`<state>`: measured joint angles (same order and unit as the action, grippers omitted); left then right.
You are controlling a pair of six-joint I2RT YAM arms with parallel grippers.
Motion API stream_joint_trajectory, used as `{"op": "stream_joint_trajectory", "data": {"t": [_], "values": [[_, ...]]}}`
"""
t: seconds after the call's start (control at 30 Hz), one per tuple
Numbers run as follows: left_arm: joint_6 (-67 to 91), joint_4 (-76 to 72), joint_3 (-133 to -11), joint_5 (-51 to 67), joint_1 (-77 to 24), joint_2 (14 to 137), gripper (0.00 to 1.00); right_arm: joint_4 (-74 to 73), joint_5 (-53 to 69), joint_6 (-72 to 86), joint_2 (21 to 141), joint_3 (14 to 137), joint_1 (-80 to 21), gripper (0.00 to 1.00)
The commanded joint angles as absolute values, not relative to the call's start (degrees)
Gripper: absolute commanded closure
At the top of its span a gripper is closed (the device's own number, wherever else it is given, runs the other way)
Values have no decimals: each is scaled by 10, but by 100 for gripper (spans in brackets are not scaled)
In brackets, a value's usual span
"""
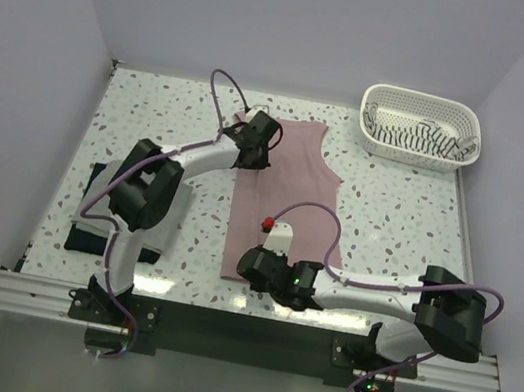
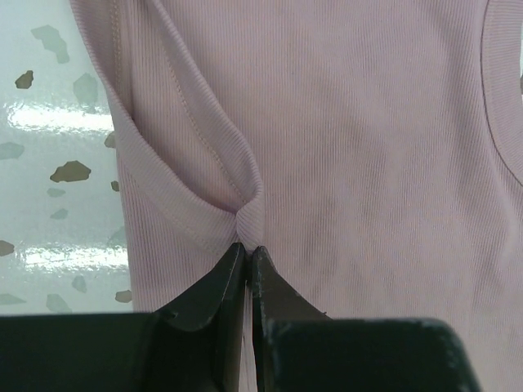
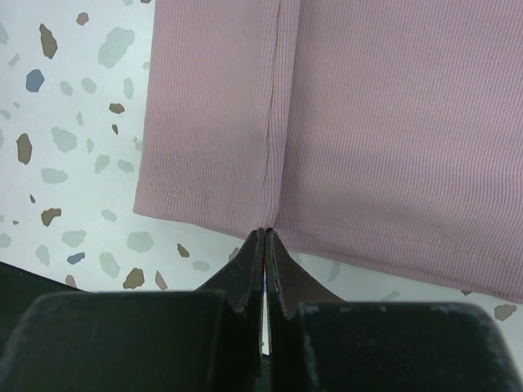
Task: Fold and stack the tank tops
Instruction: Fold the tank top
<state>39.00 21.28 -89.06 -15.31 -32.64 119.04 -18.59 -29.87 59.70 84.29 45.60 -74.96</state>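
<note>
The dusty pink tank top (image 1: 291,176) lies flat in the middle of the table, neckline toward the back. My left gripper (image 1: 255,157) is shut on a pinch of its cloth at the left armhole (image 2: 248,247). My right gripper (image 1: 249,267) is shut on the near hem at a lengthwise seam or crease (image 3: 267,234). The striped tank top (image 1: 420,136) lies in the basket. A dark navy top (image 1: 90,239) and a light grey one (image 1: 161,229) lie folded at the left, partly hidden by my left arm.
The white lattice basket (image 1: 371,109) stands at the back right corner. A small red piece (image 1: 266,222) shows above the pink top by my right arm's cable. Speckled tabletop (image 3: 73,163) shows left of the hem and to the right of the top.
</note>
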Motion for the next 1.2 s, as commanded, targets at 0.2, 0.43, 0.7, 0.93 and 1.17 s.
{"op": "stream_joint_trajectory", "data": {"t": [0.2, 0.43, 0.7, 0.93, 1.17], "values": [[396, 186, -914, -146, -337, 1194, 100, -180, -342, 633, 829, 447, -764, 100], [396, 179, -912, -136, -341, 1194, 100, -202, -362, 658, 811, 433, -776, 100], [396, 175, -919, -128, -347, 1198, 100, -207, -368, 672, 801, 419, -783, 100], [393, 171, -923, -121, -358, 1221, 100, -199, -367, 688, 810, 404, -788, 100], [393, 163, -918, -120, -366, 1240, 100, -192, -364, 700, 818, 390, -790, 100]]}}
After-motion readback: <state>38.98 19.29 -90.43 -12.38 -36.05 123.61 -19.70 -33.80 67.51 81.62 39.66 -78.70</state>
